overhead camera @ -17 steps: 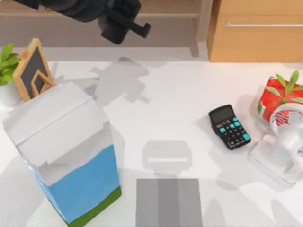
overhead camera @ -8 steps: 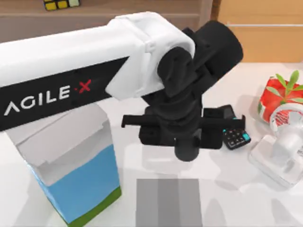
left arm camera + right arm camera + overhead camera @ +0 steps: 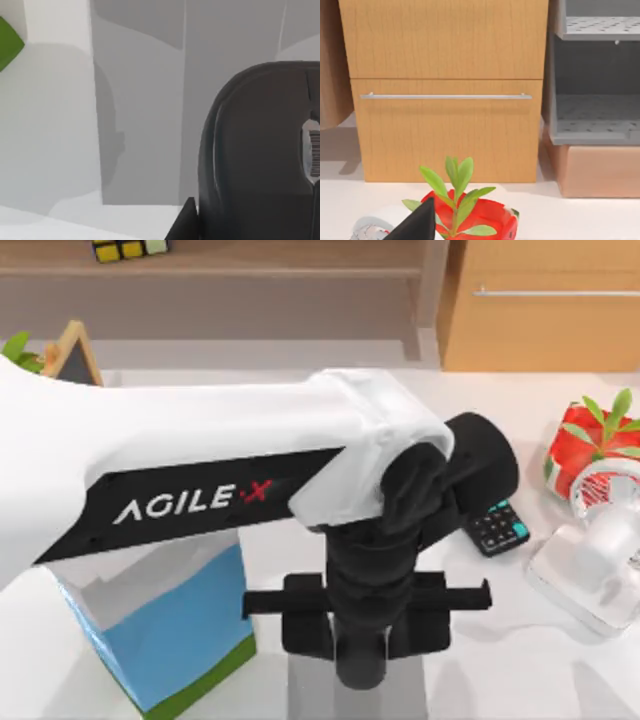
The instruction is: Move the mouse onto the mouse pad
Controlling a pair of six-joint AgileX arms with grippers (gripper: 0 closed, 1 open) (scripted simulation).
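My left arm reaches across the top view, and its gripper [image 3: 365,625] hangs over the mouse pad [image 3: 303,695] near the table's front edge. The pad is a grey mat with a darker middle band, mostly hidden under the gripper. In the left wrist view the dark grey rounded mouse [image 3: 255,150] is held close to the camera, just above the banded mouse pad [image 3: 140,125]. The left gripper is shut on it. One dark fingertip [image 3: 415,225] of the parked right gripper shows in the right wrist view.
A tall blue-and-white carton [image 3: 170,630] stands left of the pad. A black calculator [image 3: 497,525] with teal buttons lies to the right, beyond it a red pot with a plant [image 3: 590,440] and a white object [image 3: 595,560]. A wooden drawer unit [image 3: 540,300] stands at the back.
My left arm has swept in from the back and moved forward. Its gripper went from the table's middle to over the mouse pad.
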